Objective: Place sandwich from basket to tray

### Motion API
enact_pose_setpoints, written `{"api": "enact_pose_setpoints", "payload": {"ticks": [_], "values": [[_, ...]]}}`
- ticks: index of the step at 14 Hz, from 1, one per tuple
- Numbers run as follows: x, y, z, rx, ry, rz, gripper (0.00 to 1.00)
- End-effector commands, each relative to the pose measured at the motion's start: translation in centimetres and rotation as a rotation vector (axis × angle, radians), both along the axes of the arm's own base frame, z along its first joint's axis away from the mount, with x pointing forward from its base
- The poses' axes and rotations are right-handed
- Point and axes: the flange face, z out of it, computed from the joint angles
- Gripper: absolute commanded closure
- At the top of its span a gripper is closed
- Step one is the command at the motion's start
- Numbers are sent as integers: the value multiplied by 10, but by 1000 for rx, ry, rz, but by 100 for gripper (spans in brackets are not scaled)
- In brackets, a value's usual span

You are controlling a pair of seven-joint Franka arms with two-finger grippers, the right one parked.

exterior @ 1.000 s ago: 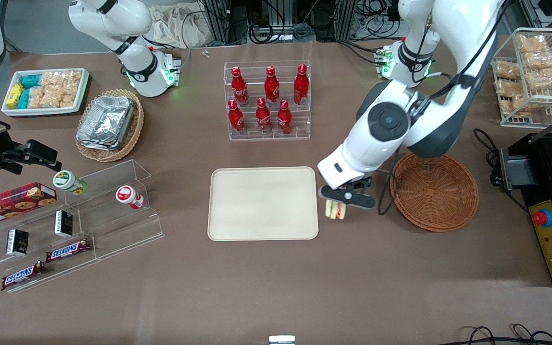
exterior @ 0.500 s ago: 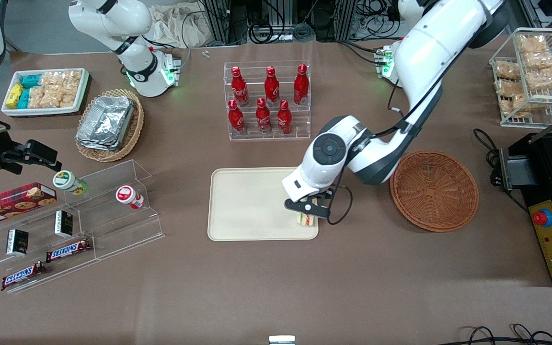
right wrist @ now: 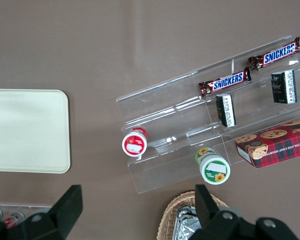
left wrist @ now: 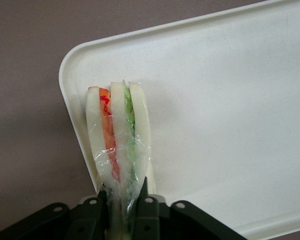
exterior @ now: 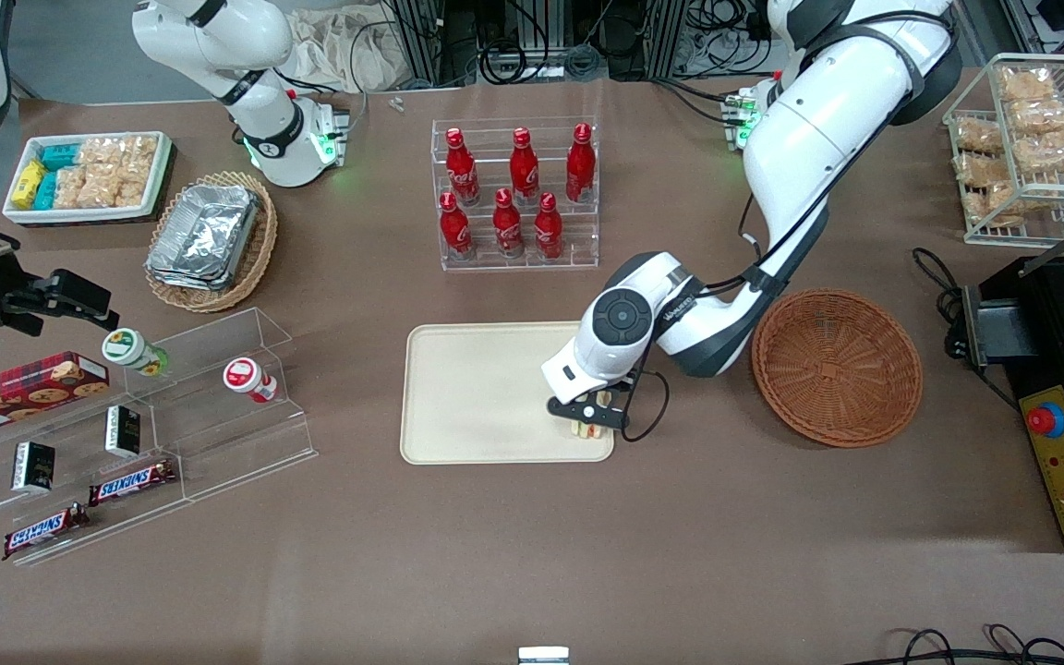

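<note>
You are holding sandwich (left wrist: 119,145) pinched by its lower end in gripper (exterior: 586,418), fingers (left wrist: 146,207) pressing wrap on both sides. Sandwich is hanging low over tray (exterior: 486,392), at tray's corner nearest basket (exterior: 837,367), about 4 o'clock from tray centre; contact with tray unclear. Basket is sitting empty at 3 o'clock. Judging handling: light, soft bread, squashing easily; clear wrap slippery. Grip flat bread faces gently, not filling edge.

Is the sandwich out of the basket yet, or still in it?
Out. The basket is empty; the gripper holds the sandwich over the tray, near its corner.
</note>
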Motion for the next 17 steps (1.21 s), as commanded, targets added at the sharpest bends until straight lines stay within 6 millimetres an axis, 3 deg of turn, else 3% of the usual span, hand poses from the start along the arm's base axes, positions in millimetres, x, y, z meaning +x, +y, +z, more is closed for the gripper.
{"api": "enact_pose_setpoints", "payload": {"ticks": [1, 2, 3, 5, 7, 10, 12, 13, 17], "values": [[14, 9, 9, 0, -19, 45, 0], [16, 13, 20, 3, -30, 50, 0], [21, 24, 46, 20, -47, 60, 0], [16, 41, 112, 102, -67, 54, 0], [18, 77, 175, 142, -75, 110, 0], [25, 161, 239, 196, -63, -24, 0], [35, 231, 273, 150, -25, -29, 0], [39, 265, 283, 151, -19, -48, 0], [43, 354, 312, 174, -31, -68, 0]]}}
